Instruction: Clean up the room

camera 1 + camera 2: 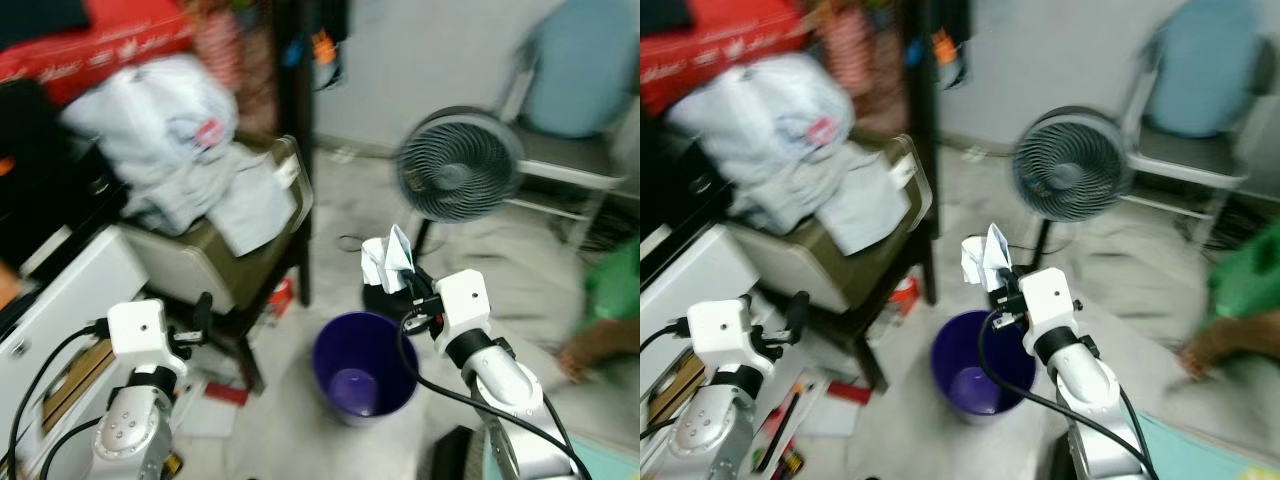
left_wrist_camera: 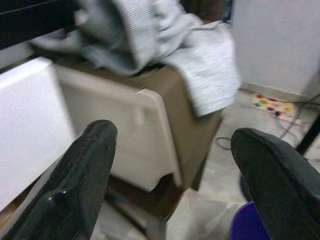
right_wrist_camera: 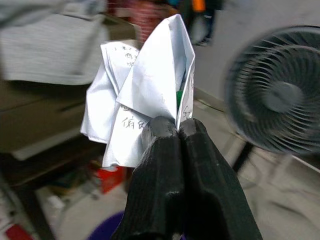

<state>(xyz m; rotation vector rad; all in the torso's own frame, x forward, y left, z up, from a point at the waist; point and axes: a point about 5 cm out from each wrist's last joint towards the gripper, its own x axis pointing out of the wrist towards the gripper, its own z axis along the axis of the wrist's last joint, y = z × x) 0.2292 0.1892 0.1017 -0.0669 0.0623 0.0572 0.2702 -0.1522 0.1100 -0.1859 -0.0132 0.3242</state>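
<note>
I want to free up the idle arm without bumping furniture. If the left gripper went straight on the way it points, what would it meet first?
Probably the beige and brown cabinet draped with grey cloth: it sits dead ahead between the open jaws of the left gripper. Depth is unclear, though.

Fan [image 1: 460,165] behind bin [image 1: 363,366]

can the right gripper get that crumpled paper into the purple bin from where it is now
Probably yes. The right gripper, shut on the crumpled paper, hangs high up, short of the far rim of the purple bin, whose mouth is open with nothing between. A short move forward and to the left should centre it.
</note>
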